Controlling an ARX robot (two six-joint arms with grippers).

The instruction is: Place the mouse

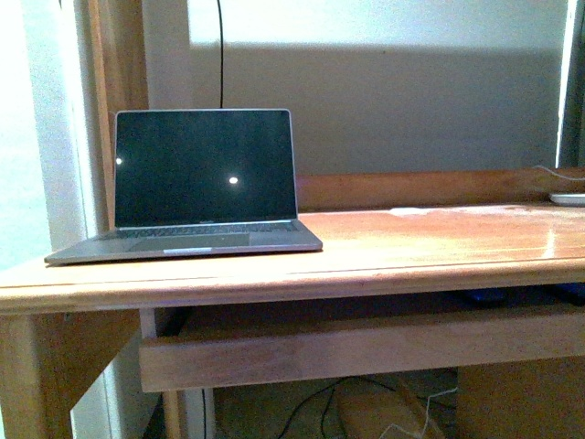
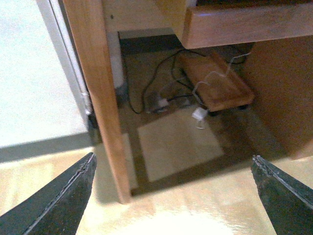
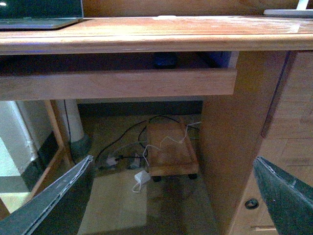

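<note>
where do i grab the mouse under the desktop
Likely across its sides, reaching in level from the front: the mouse sits in the slot between desktop and tray rail, so coming from above is blocked. Only its dark top shows.

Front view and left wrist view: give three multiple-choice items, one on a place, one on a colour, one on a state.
1. Where does the open grey laptop stand? A) left part of the brown wooden desk top; B) a chair; C) a bed.
2. What colour is its screen? A) white; B) black; C) blue.
3. State of the left gripper? A) open, empty; B) shut; C) out of view.
1 A, its base rests near the top's left edge; 2 B, panel unlit; 3 A, fingers wide apart, nothing between.
</note>
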